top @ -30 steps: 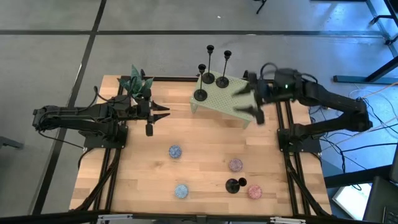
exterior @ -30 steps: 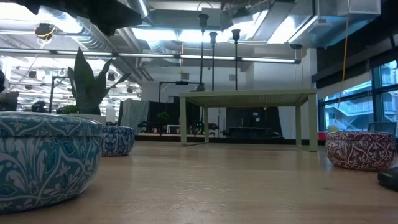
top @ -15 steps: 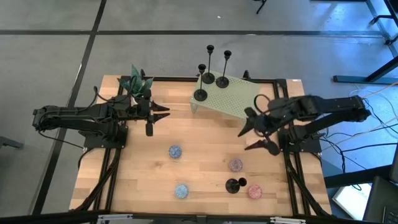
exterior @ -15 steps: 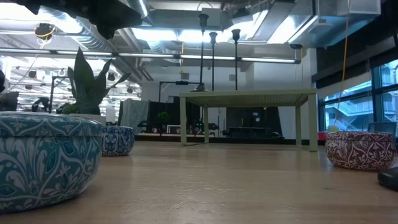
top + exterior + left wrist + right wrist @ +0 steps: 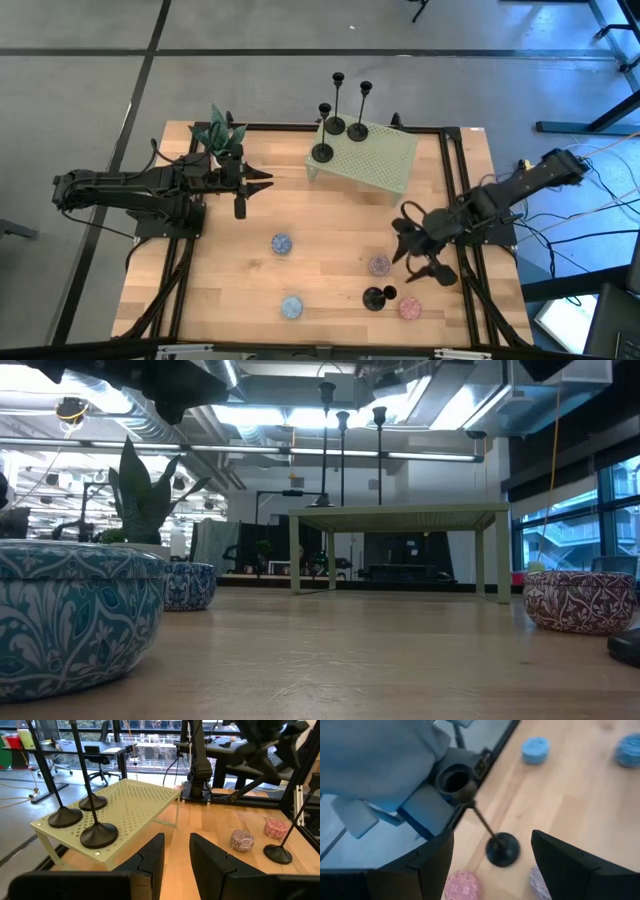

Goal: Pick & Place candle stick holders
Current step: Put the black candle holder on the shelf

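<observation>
Right gripper (image 5: 420, 252) had its jaws spread wide with nothing between them, hanging over the near right part of the table, just beyond the last candlestick (image 5: 374, 298). The left gripper (image 5: 262, 181) was parked out on the far left; its fingers (image 5: 148, 860) stood a little apart and held nothing.

Nearest stuff first: that lone candlestick stood upright on the wood at the near right, round base flat down, with a pink bowl (image 5: 409, 308) just beside it on the right and a mauve bowl (image 5: 378, 265) a bit farther back. In the right wrist view the stem (image 5: 483, 822) ran up from the base (image 5: 502, 849) to the cup, roughly centred between the two open fingers, so the lineup looked decent already.

If I were doing this step, I'd come down on the thin stem, not the base or cup, and grab it low-ish so it doesn't swing. The stem is skinny, so the fingers need to close square on it or it'll slip and tip. Watch the pink bowl on the way in too, since it's close enough to get bumped.

Farther back, the pale green perforated stand (image 5: 385, 160) already carried the three other candlesticks (image 5: 334, 124), clustered on its left end. The right side of it was bare, so I reckon that's the safest drop spot; lift high enough to clear the edge.
</observation>
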You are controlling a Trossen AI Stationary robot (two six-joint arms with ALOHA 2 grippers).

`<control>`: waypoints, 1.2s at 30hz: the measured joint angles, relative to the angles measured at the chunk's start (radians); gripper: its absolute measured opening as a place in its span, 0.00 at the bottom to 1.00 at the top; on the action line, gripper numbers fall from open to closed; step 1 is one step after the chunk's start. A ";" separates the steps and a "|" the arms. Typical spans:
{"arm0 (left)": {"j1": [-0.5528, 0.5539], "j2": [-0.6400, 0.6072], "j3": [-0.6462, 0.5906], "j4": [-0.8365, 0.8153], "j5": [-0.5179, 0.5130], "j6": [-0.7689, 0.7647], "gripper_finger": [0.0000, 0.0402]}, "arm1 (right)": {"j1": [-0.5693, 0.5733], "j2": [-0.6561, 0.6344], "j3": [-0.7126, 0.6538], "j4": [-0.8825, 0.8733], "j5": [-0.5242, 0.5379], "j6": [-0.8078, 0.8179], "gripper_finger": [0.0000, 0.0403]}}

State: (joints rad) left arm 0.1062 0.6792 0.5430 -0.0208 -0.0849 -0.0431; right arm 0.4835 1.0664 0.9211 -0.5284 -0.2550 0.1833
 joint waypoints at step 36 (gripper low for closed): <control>0.000 0.000 0.000 0.002 0.000 -0.041 0.21 | 0.105 0.136 -0.209 0.612 0.166 -0.034 0.67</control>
State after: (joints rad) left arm 0.1066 0.6790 0.5430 -0.0189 -0.0849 -0.0837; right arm 0.5888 1.2024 0.7124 0.0833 -0.0887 0.1494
